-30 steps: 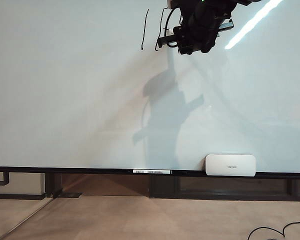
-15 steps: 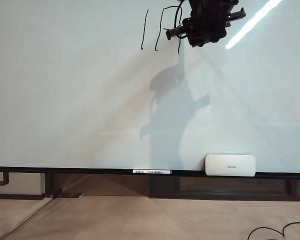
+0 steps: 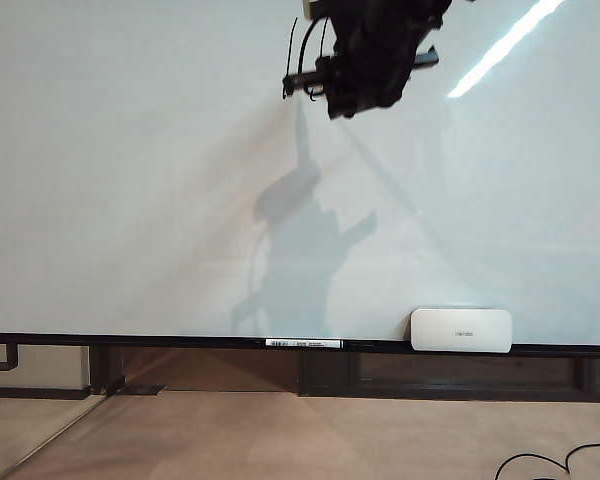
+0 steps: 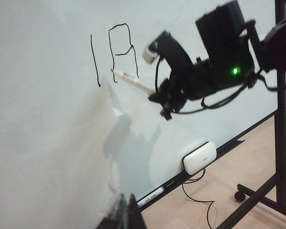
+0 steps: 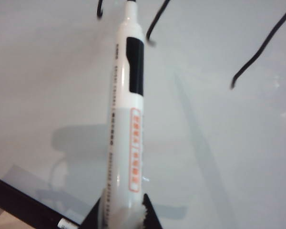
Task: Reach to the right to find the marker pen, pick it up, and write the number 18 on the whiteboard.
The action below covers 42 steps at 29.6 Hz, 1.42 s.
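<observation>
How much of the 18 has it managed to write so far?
The "1" stands finished on the whiteboard. The "8" has its top loop and two legs, but its bottom is open. The right hand holds the marker pen near that gap. The left hand waits low, away.

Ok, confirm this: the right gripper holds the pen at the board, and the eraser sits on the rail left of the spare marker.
Wrong side: the exterior view shows the eraser right of the spare marker. The right gripper does hold the pen at the board.

The whiteboard [image 3: 130, 200] looks glossy and smooth, catching a bright glare streak at upper right; the marker pen [image 5: 126, 129] has a shiny white plastic barrel
</observation>
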### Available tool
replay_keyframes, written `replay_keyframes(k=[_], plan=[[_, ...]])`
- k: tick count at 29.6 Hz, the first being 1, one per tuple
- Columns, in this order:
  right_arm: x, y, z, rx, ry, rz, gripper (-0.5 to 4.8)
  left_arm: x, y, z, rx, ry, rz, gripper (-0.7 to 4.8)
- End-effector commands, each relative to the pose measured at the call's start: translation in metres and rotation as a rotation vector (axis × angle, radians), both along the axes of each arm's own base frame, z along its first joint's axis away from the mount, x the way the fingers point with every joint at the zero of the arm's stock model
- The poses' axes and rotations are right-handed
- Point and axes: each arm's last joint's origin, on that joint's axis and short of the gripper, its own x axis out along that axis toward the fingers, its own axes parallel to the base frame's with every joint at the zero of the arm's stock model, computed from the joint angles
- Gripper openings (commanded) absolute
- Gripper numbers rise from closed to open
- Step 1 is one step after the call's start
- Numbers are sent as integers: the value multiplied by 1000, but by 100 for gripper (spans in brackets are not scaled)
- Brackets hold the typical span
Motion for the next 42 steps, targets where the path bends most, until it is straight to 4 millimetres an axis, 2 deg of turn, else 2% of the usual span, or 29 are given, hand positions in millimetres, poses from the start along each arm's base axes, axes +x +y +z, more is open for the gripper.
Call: replay_keyframes(k=[1, 18, 24, 34, 42], plan=[[3, 0, -1, 8, -10, 8, -2, -1, 0, 2, -3, -18, 0, -5], [12, -9, -5, 1, -7, -16, -2, -1, 0, 2, -4, -17, 1, -5], [16, -7, -16, -12, 24, -12, -2, -1, 0, 2, -4, -17, 1, -5], [18, -10, -13, 1, 0, -23, -2, -1, 0, 2, -3, -16, 1, -5], [18, -12, -14, -19, 3, -106, -2, -1, 0, 0, 4, 2, 1, -5]])
